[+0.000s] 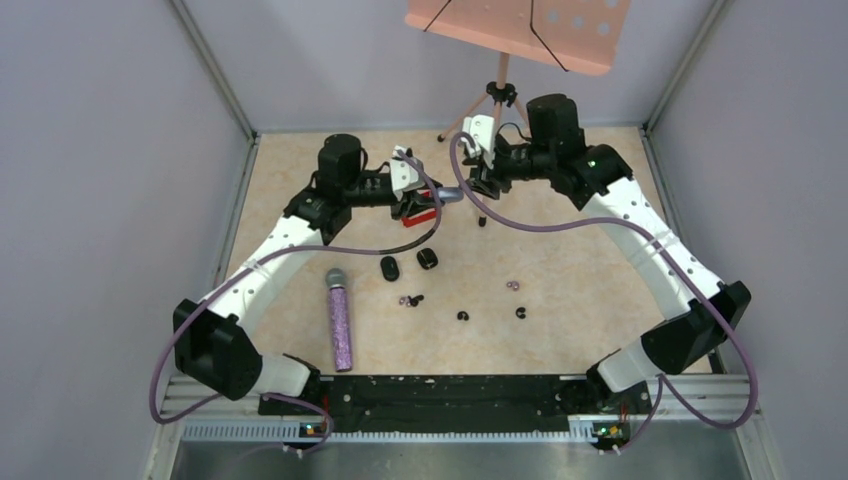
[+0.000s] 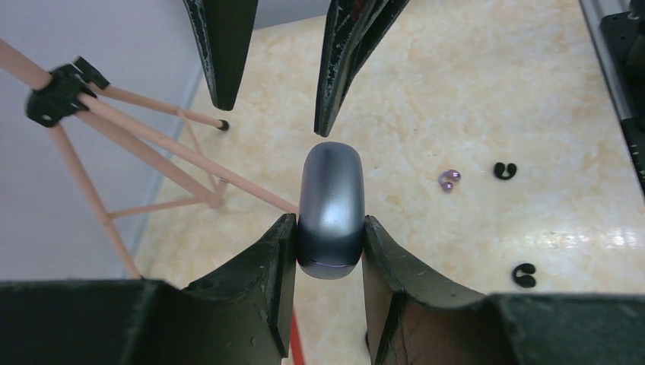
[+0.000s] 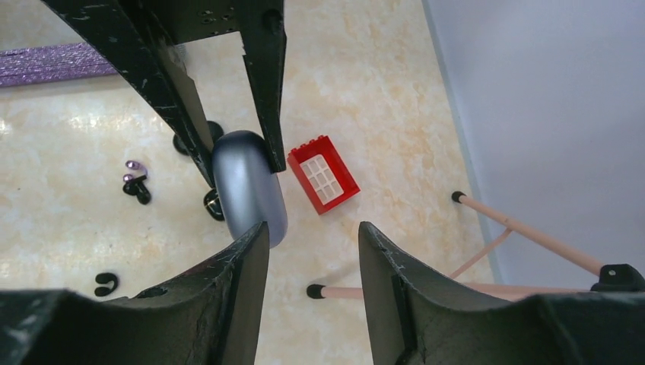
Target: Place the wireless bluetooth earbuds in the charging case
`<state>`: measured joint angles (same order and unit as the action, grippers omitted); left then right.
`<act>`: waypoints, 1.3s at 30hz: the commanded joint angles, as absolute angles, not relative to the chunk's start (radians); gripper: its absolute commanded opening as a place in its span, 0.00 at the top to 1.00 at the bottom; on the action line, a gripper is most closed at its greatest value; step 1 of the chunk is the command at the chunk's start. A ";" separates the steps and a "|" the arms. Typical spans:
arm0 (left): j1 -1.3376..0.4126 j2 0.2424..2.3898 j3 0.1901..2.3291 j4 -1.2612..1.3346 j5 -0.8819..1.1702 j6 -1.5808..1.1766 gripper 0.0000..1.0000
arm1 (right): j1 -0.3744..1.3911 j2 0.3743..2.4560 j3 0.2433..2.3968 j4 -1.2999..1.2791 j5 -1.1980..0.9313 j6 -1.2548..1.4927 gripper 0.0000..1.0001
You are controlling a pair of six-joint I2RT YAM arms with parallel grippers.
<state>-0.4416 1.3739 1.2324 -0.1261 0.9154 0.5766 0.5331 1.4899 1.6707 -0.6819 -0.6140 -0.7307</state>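
My left gripper (image 2: 328, 243) is shut on a grey-purple oval charging case (image 2: 331, 201), held above the table at the back (image 1: 447, 196). The right gripper (image 3: 313, 236) faces it from the other side and stands open. The case's free end (image 3: 247, 190) is just beyond the tip of that gripper's left finger, and nothing is between the jaws. The earbuds lie loose on the table: a pinkish-purple one (image 1: 513, 285), a pinkish-purple and black pair (image 1: 410, 300), and two black ones (image 1: 463, 316) (image 1: 520, 313).
Two black oval cases (image 1: 389, 268) (image 1: 427, 259) sit below the left gripper. A glittery purple microphone (image 1: 339, 318) lies at the left. A red brick (image 3: 323, 173) lies under the held case. A pink tripod stand (image 1: 500, 95) rises at the back, its feet near the grippers.
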 commanded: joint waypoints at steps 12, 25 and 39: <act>-0.454 1.362 1.200 0.021 0.918 0.325 1.00 | 0.580 1.503 1.667 -0.746 -0.694 -0.769 0.55; -0.463 1.373 1.220 0.037 0.920 0.313 0.96 | 0.581 1.525 1.667 -0.752 -0.712 -0.788 0.73; -0.411 1.340 1.107 0.206 0.960 0.054 0.34 | 0.483 1.465 1.586 -0.555 -0.874 -0.440 0.99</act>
